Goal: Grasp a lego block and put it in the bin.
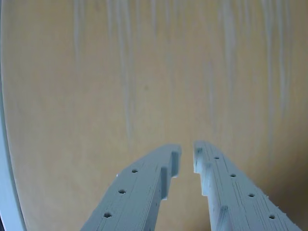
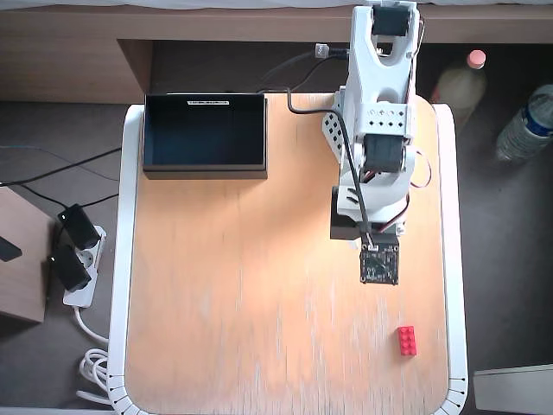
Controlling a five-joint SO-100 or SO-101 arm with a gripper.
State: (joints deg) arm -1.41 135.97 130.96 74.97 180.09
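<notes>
The red lego block (image 2: 407, 341) lies on the wooden table near the front right corner in the overhead view. It does not show in the wrist view. The bin (image 2: 205, 164), dark inside with a white label strip on its far rim, stands at the table's back left. My gripper (image 1: 186, 150) shows in the wrist view with its jaws almost together, a narrow gap between the tips and nothing in it, over bare wood. In the overhead view the wrist camera board (image 2: 380, 264) hides the fingers; it sits a short way behind and left of the block.
The table's white rim (image 1: 6, 183) runs along the left of the wrist view. Off the table in the overhead view are two bottles (image 2: 525, 121) at the right and a power strip with plugs (image 2: 76, 259) at the left. The arm base (image 2: 380, 52) stands at the back edge.
</notes>
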